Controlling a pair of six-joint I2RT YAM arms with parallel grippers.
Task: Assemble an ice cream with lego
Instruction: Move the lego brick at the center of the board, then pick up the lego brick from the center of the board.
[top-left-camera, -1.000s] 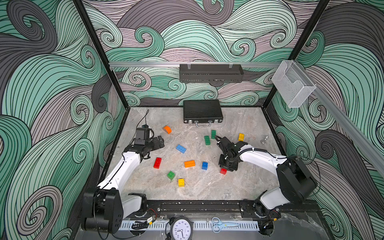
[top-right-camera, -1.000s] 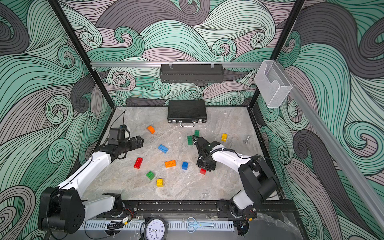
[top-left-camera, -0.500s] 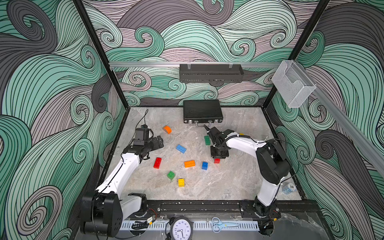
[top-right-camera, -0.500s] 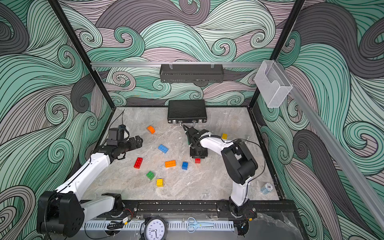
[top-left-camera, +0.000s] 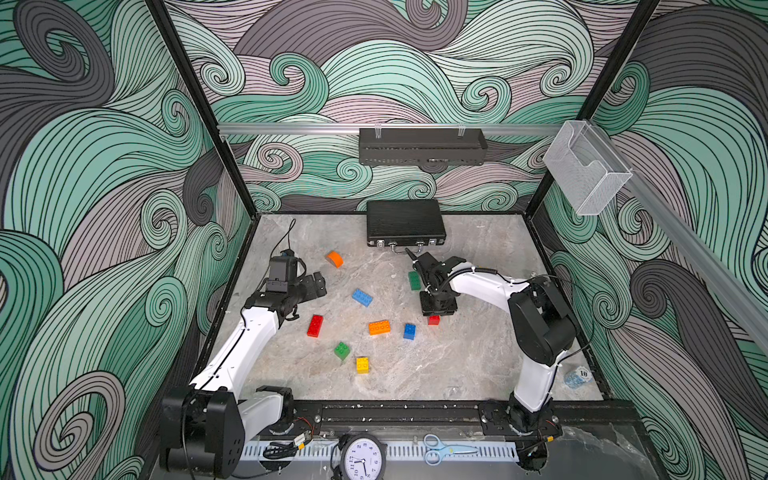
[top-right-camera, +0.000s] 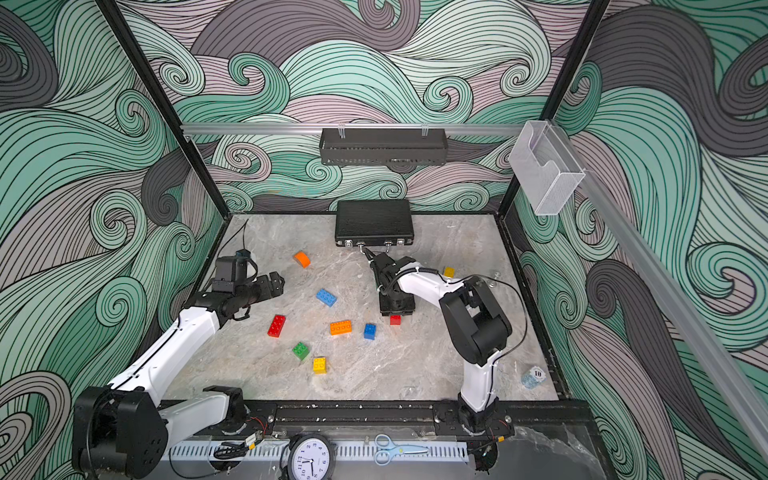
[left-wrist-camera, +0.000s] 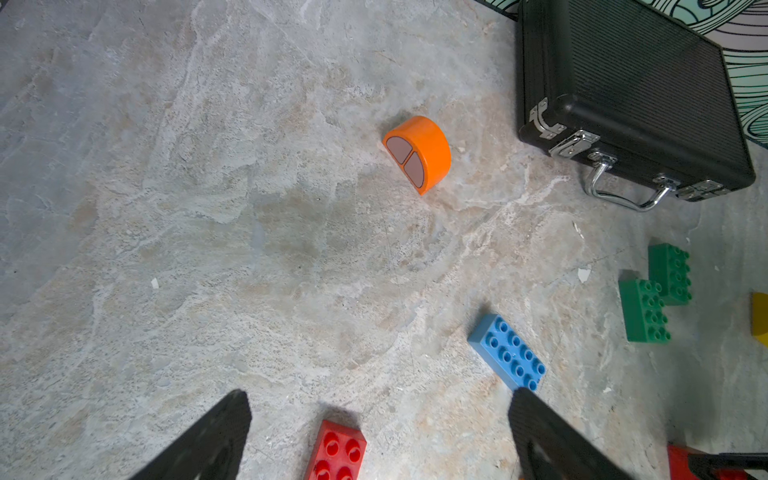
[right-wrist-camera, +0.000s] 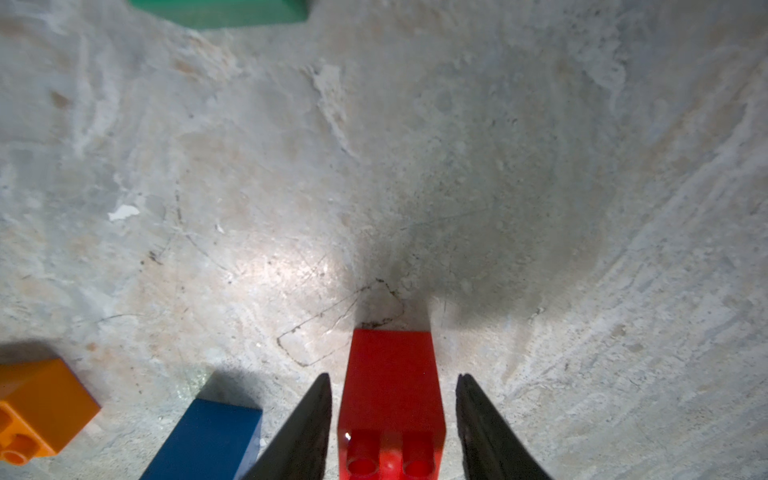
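The right gripper (top-left-camera: 434, 311) stands point-down over the small red brick (top-left-camera: 433, 319), which rests studs-up on the table (top-left-camera: 478, 365) in front of the black briefcase (top-left-camera: 405, 222), out beyond its handle. In the right wrist view the fingers (right-wrist-camera: 307, 432) flank the brick with a sliver of table showing on each side. The jaws are parted and clamp nothing, whereas a second ago they were closed. Over that second the brick has come nearer the briefcase, and in the last half second it has not shifted. The right arm's elbow, then stretched low and far from the briefcase, now stands raised, uncovering a blue chip (top-left-camera: 575, 376) at the table's far corner from the briefcase. The green oblong brick (top-left-camera: 414, 280) lies between the red brick and the briefcase. The orange oblong brick (top-left-camera: 379, 327) and blue square brick (top-left-camera: 409, 331) lie slightly farther out than the red brick. The orange half-round piece (top-left-camera: 334, 258) sits off the briefcase's front corner. The left gripper (top-left-camera: 316, 286), well aside of the briefcase, hangs with jaws spread wide and empty, unchanged.
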